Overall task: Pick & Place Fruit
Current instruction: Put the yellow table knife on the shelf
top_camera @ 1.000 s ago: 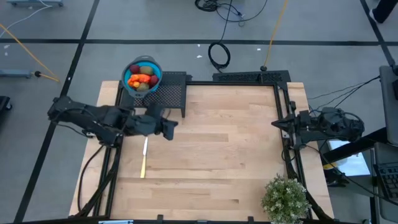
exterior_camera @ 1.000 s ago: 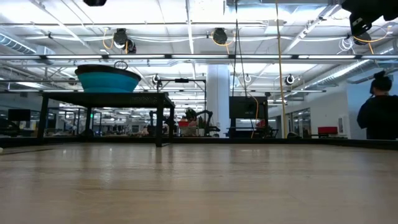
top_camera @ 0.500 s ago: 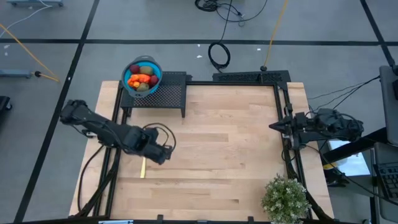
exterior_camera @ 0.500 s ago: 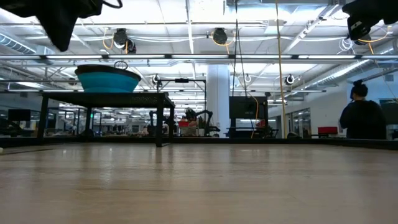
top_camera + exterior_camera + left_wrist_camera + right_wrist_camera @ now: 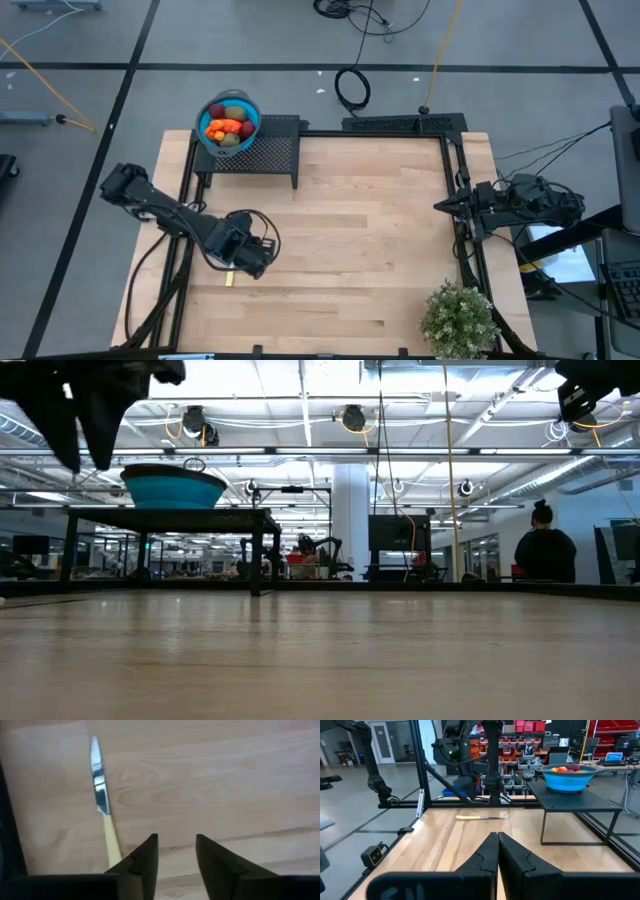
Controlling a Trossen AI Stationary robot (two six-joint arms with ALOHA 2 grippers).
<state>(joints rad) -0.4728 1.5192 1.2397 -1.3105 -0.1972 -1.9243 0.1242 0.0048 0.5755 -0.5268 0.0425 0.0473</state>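
The fruit [image 5: 228, 126], red, orange and green pieces, lies in a round blue bowl [image 5: 250, 112] on a black mesh stand [image 5: 270, 152] at the table's far left. The right wrist view shows the fruit [image 5: 567, 768] too. My left gripper [image 5: 176, 847] points down, open, a little above the table's left half. Its fingers stand beside the pale handle [image 5: 112, 845] of a knife that lies flat on the wood, and they touch nothing. In the low view this gripper [image 5: 75, 420] hangs at the upper left. My right gripper [image 5: 497, 845] waits shut at the table's right edge.
The knife's handle end [image 5: 229, 279] shows below the left gripper. A potted plant [image 5: 458, 318] stands at the near right corner. Black frame rails [image 5: 455, 180] run along the table's sides. A person [image 5: 545, 550] stands in the room beyond.
My left gripper has gone from beside the stand toward the table's near edge and down. It has tipped from nearly level to pointing down over the knife. Its fingers, together in the low view half a second ago, now stand apart.
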